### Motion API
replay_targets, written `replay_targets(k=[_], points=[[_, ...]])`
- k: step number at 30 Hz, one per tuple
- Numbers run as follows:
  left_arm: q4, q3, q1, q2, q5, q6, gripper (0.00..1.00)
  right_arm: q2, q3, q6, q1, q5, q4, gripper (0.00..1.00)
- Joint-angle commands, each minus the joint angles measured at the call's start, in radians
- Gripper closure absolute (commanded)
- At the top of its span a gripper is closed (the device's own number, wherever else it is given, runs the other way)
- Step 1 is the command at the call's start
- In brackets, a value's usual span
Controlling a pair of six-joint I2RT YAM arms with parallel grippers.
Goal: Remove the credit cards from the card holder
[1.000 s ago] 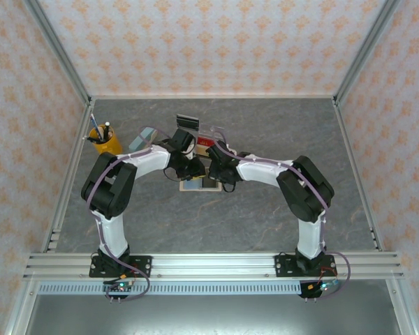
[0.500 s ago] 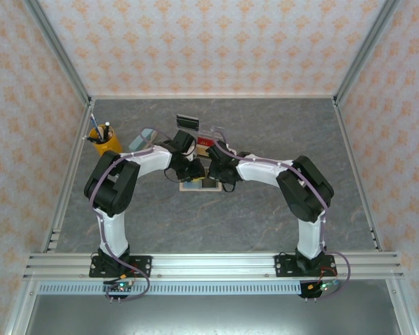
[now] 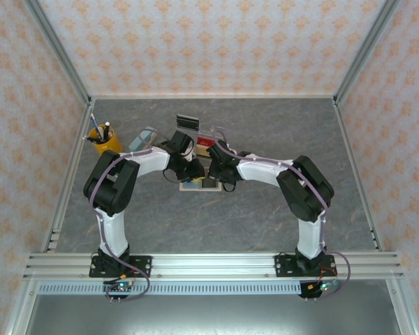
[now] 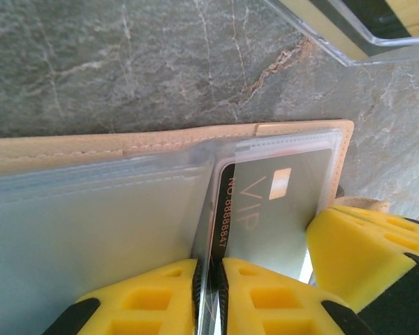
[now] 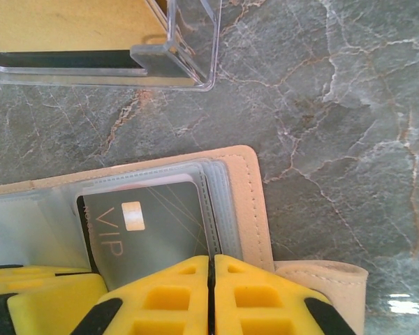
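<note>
The card holder [image 4: 160, 143] lies open and flat on the grey marbled surface [image 5: 321, 105], near the middle and between the two wrists. It has a tan stitched border. Its left panel is blue-grey under clear plastic, and a stack of clear sleeves [image 5: 220, 209] covers its right panel. A grey VIP card [image 4: 272, 209] with a gold chip and a printed number along one edge sits in the top right pocket, fully inside it. At the far right edge a small tan closing tab [image 5: 325, 286] curls off the holder onto the surface. The left gripper [image 4: 209, 269] stands at the fold with its yellow fingers nearly together, pinching a clear leaf that rises between them. Just to its right, the right gripper [image 5: 211, 262] sits over the right part of the right panel with its jaws together. I cannot tell whether a sleeve is caught in them. The two grippers almost touch and hide part of the holder. At the far left of the surface stands a yellow cup [image 3: 108, 143] of pens, well apart. Behind the holder a small dark block [image 3: 187, 120] stands upright. To the right of that block, near the holder's far edge, is a clear tray [image 5: 188, 70] with a red card [image 3: 204, 142] in it.
</note>
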Motion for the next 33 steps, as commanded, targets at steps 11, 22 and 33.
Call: replay_targets(k=[11, 22, 33], points=[[0.128, -0.047, 0.02, -0.007, 0.12, -0.002, 0.79, 0.044, -0.011, 0.004, 0.004, -0.044, -0.012, 0.91], [0.216, -0.095, 0.048, -0.055, 0.223, -0.03, 0.84, 0.05, -0.003, 0.001, 0.004, -0.024, -0.037, 0.91], [0.13, -0.09, 0.063, -0.062, 0.149, 0.017, 0.96, 0.037, -0.006, 0.0, 0.004, -0.007, -0.047, 0.91]])
